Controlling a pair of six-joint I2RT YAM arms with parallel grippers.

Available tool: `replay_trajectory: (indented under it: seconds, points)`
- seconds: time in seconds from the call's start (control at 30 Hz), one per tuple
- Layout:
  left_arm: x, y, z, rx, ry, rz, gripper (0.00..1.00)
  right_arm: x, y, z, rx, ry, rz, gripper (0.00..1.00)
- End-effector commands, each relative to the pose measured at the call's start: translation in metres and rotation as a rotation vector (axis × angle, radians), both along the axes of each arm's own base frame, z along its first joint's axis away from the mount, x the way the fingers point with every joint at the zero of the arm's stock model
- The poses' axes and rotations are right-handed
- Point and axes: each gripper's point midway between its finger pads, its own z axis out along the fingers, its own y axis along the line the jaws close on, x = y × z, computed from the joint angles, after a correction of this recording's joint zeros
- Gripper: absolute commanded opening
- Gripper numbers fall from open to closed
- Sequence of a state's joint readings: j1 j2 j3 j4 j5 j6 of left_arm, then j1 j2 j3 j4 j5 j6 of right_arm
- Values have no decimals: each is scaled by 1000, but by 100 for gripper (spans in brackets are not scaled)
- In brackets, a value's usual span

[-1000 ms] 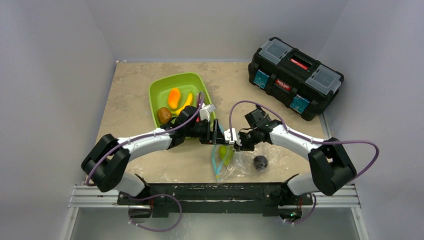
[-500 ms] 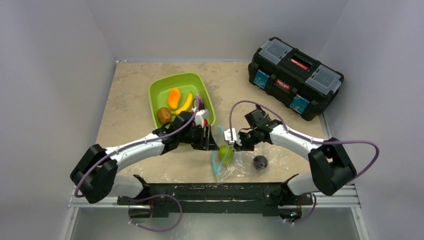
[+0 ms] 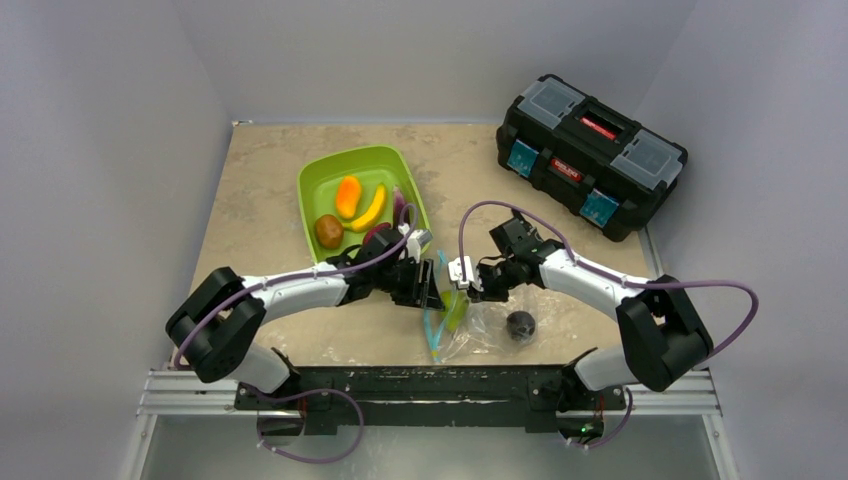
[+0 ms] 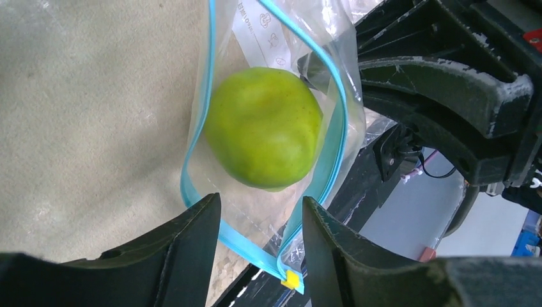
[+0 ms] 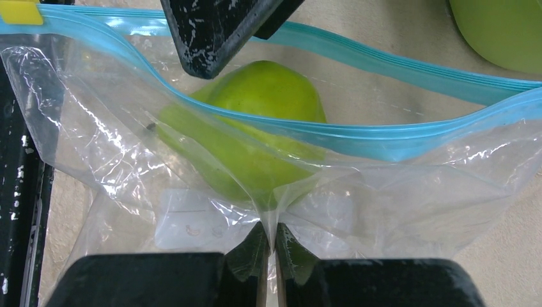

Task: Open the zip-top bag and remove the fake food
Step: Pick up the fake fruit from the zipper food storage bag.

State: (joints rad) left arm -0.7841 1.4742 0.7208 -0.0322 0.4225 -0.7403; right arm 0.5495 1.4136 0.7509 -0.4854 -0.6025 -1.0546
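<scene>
The zip-top bag (image 3: 482,335) lies near the front edge with its teal-blue mouth held open. A green pear (image 4: 265,128) sits just inside the mouth, and a dark plum (image 3: 520,324) lies deeper in. My left gripper (image 4: 259,224) is open at the mouth, its fingers (image 4: 185,256) either side of the zipper strip with the pear just beyond their tips. My right gripper (image 5: 268,246) is shut on a pinch of the bag's clear upper wall (image 5: 415,192), above the pear (image 5: 255,121). An orange piece (image 3: 348,196), banana (image 3: 371,208), kiwi (image 3: 328,230) and eggplant (image 3: 401,208) lie in the tray.
The lime-green tray (image 3: 330,165) stands behind the left arm. A black toolbox (image 3: 590,155) sits at the back right. The table's front edge and black rail (image 3: 420,378) run just beyond the bag.
My left gripper drew back to the left, then came forward and lower to the bag's mouth, its jaws a little narrower. The right gripper kept its pinch and did not move.
</scene>
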Motion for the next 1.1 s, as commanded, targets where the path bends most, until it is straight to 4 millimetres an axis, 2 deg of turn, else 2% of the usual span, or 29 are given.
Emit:
replay_trajectory:
  seconds: [0.0, 0.33, 0.77, 1.07]
  points:
    - [13, -20, 21, -55, -55, -14, 49, -3, 7, 6, 38, 14, 14, 6]
    - [8, -27, 9, -19, -9, -34, 57, -3, 9, 7, 45, 20, 18, 5]
    - [8, -45, 12, -56, -15, -57, 67, -6, 11, 10, 60, 27, 25, 5]
    - [10, -50, 7, -70, 4, -37, 74, -9, 18, 17, 106, 64, 26, 3]
